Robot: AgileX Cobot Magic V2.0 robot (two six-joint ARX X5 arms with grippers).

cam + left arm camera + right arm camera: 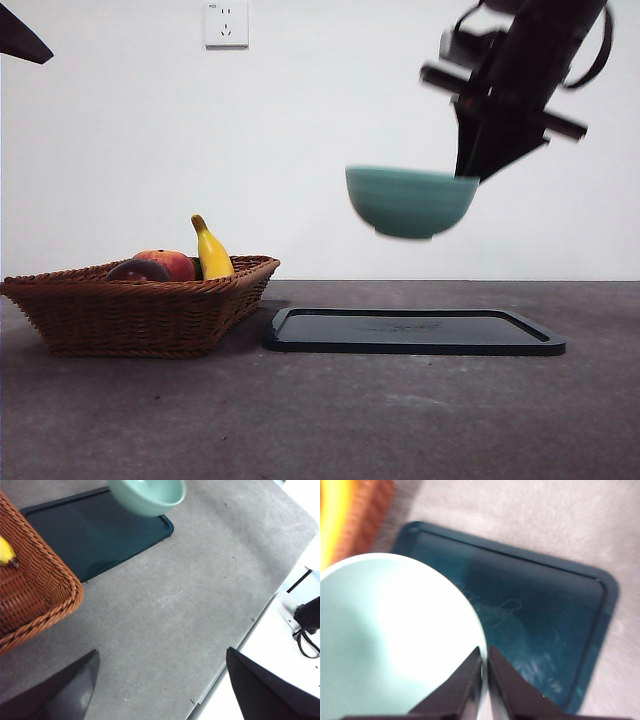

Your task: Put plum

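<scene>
Above the dark tray (415, 333), the right gripper (484, 662) pinches the rim of a green bowl (410, 201), jaws nearly together with only the wall between them. The left gripper (160, 680) waits wide open, holding nothing. Far left, the plum (138, 270) lies in the wicker basket (130, 310) beside a red-orange fruit (170, 263) and a banana (211, 250)

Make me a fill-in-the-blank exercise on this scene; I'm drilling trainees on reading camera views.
1. The right gripper pinches the rim of the pale green ceramic bowl, holding it in the air above the dark rectangular ____.
2. The dark maroon plum lies in the woven wicker ____.
3. The fruit standing tallest in that container is the yellow ____.
4. The left gripper holds nothing; its jaws stand ____.

Missing words: tray; basket; banana; open
</scene>
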